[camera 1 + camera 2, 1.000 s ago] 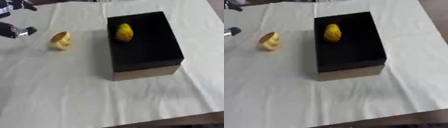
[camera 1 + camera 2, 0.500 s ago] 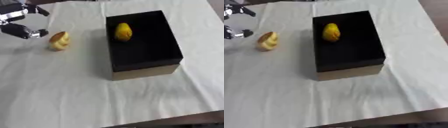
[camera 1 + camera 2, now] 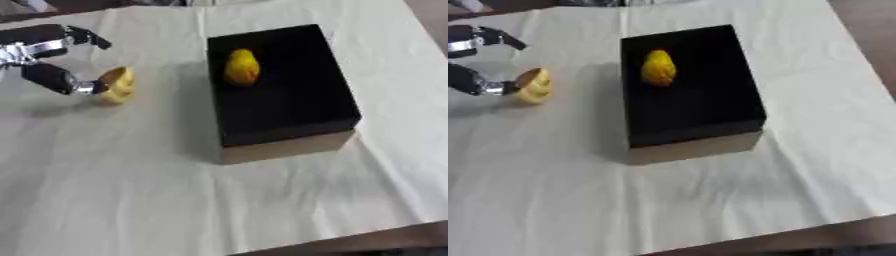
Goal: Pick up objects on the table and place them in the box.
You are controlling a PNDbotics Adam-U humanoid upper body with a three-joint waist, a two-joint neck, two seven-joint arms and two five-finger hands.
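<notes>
My left hand (image 3: 48, 60) is in at the upper left of the table, black segments with bright silver joints, fingers spread rather than curled. One finger (image 3: 87, 36) sticks out above, and the lower digit (image 3: 59, 82) reaches right, its black tip at the left flank of the yellow-orange object (image 3: 116, 85). I read it as touching or just about touching; nothing is wrapped around the piece, so the hand is open beside it, not grasping. My right hand shows in neither eye.

That object is small and rounded, egg-like, with a paler yellow face and a darker orange-brown side, and it lies on the cloth (image 3: 175, 200) just left of the box (image 3: 289, 100), with a gap between them. The cloth is a pale cream sheet, matte, with soft creases. The box is rectangular, its inside black and flat-looking, its near wall plain tan like cardboard. In its far left part sits a yellow lemon-shaped fruit (image 3: 241, 67), smooth, tapering at the top.

Compared with a second ago, my left hand has come in from the left edge and now sits against the loose piece. That piece, the fruit and the box lie where they lay before.
</notes>
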